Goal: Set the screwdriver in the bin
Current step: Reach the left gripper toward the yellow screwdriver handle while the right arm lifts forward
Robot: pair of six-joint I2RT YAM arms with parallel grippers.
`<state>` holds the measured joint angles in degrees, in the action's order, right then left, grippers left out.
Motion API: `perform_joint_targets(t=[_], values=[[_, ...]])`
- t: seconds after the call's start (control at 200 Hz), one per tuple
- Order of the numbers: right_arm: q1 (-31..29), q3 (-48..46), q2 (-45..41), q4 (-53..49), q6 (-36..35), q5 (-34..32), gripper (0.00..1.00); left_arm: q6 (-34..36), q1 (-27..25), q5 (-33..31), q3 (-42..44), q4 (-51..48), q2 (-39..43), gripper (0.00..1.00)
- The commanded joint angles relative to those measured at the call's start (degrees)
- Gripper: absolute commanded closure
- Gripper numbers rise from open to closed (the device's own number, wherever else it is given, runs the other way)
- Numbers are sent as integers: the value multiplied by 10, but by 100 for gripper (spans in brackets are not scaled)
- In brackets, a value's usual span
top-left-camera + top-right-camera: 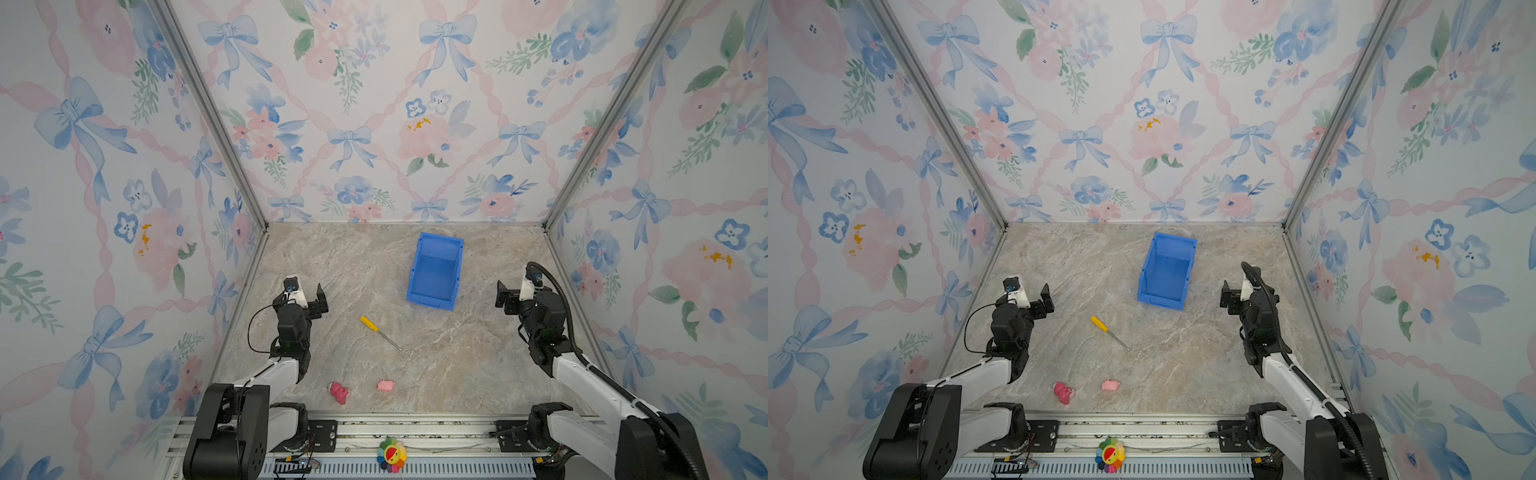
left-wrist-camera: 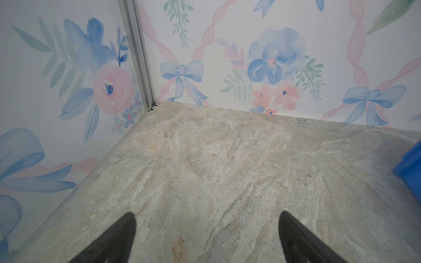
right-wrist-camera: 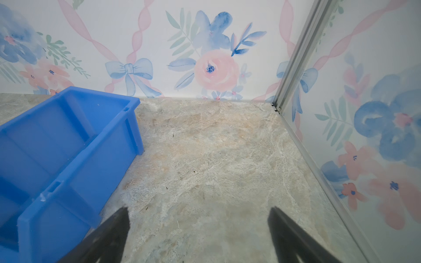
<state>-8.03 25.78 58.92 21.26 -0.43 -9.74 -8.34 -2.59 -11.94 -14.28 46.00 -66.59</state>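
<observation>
Both sets of jaws are spread wide, gripping nothing: left gripper (image 2: 206, 219) and right gripper (image 3: 198, 213) just hang over the table (image 1: 457, 357). Yellow-handled screwdriver (image 1: 379, 331) lies flat between them, near the blue bin (image 1: 434, 280), not touching it.

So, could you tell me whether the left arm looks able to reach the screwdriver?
Probably yes: the screwdriver lies alone on bare table, beside the left arm, whose jaws stand open and empty; nothing lies between them.
</observation>
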Motion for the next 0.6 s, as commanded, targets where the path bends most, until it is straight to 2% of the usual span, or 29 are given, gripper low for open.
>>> perform_joint_targets(t=[0.0, 0.07, 0.16, 0.29, 0.4, 0.5, 0.595], values=[[-25, 74, -8, -188, 11, -31, 3, -54, 0, -1, -36, -99, 36, 2], [-46, 112, -3, -244, 21, -50, 3, -90, 2, -14, -59, -160, 55, 2], [-71, 151, 11, -301, 40, -71, 3, -132, 1, 15, -63, -193, 82, 2], [-119, 231, 51, -398, 66, -174, 3, -205, -3, 74, -74, -238, 108, 2], [-143, 262, 72, -420, 84, -212, 3, -244, -23, 85, -104, -307, 114, 2], [-142, 261, 81, -411, 99, -209, 3, -260, -47, 80, -148, -385, 98, 2], [-142, 266, 96, -407, 89, -178, 3, -277, -63, 89, -186, -442, 70, 2]])
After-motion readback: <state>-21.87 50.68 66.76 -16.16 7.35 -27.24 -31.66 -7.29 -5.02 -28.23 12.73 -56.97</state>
